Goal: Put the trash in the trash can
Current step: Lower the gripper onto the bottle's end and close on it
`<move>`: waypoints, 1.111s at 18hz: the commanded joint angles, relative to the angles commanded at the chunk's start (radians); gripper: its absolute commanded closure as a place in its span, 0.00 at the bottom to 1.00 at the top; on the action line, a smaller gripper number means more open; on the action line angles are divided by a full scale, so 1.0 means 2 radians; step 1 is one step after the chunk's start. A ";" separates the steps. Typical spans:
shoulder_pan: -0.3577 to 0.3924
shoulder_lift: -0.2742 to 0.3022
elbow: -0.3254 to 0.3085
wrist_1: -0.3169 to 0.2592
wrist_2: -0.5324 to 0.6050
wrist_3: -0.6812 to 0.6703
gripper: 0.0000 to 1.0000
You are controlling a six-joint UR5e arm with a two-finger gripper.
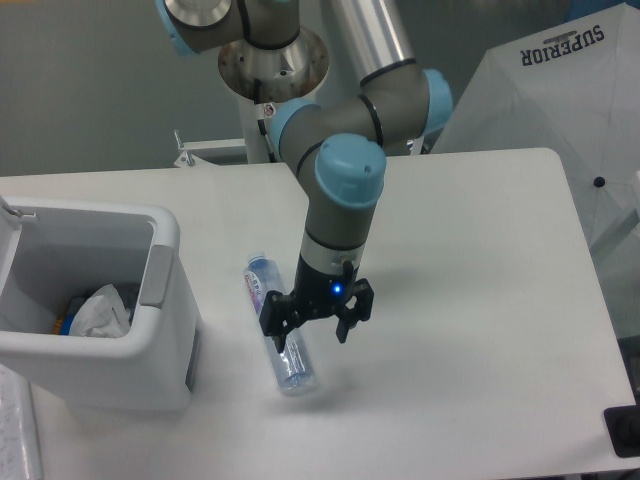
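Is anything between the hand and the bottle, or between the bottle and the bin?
Nothing visible. The open hand is right over the bottle, which lies flat on the table. Only bare tabletop separates the bottle from the bin to its left, whose top is open, a tissue already inside.

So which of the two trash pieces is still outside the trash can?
The clear plastic bottle, lying on the table under the open gripper. The white tissue wad is inside the trash can.

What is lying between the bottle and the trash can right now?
Nothing: in the camera view only bare white table separates the bottle from the trash can. The open gripper is over the bottle.
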 joint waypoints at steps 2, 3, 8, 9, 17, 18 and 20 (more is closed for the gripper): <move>-0.001 -0.007 -0.002 0.000 0.006 0.000 0.03; -0.004 -0.013 0.000 0.000 0.018 0.000 0.03; -0.021 -0.035 0.014 0.004 0.039 -0.001 0.03; -0.025 -0.041 0.019 0.002 0.041 -0.001 0.03; -0.048 -0.068 0.026 0.005 0.082 0.000 0.03; -0.048 -0.068 0.026 0.005 0.082 -0.001 0.04; -0.051 -0.070 0.022 0.004 0.084 -0.001 0.04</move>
